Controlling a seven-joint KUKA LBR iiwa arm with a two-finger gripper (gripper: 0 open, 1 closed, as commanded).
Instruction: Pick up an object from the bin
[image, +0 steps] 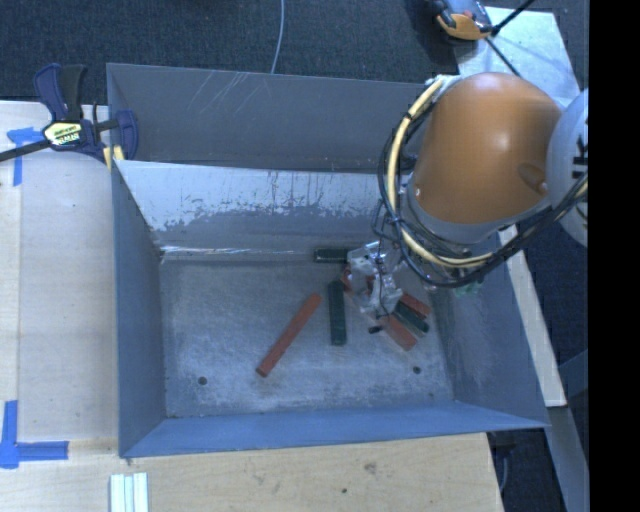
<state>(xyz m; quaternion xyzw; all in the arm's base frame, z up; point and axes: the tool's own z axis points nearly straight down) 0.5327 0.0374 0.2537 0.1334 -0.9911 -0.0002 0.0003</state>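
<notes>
A: Where is the gripper (377, 290) sitting?

B: It is hanging low over the right half of the bin (300, 120) floor, under the arm's orange cover (480, 150), which is reaching in from the right. I cannot tell whether it is released or clenched, as the metal parts are blurring together there.

A: What is lying nearest to it?

B: Two short pieces are lying just beside it on its lower right: a short dark green block (413, 311) and a short red-brown block (402, 336). They are resting side by side and seem to be touching. Both are running with their long axes on a slant, from upper left down to lower right.

A: Is it gripping either one?

B: Nothing is showing as held.

A: And the rest?

B: A dark green bar (336, 315) is lying just left of the gripper, its long axis running almost straight up and down in the view. Further left, a long red-brown stick (290, 335) is slanting from lower left up to upper right, its upper end pointing toward the green bar's top. A black piece (332, 256) is lying crosswise near the back wall, above the bar.
</notes>
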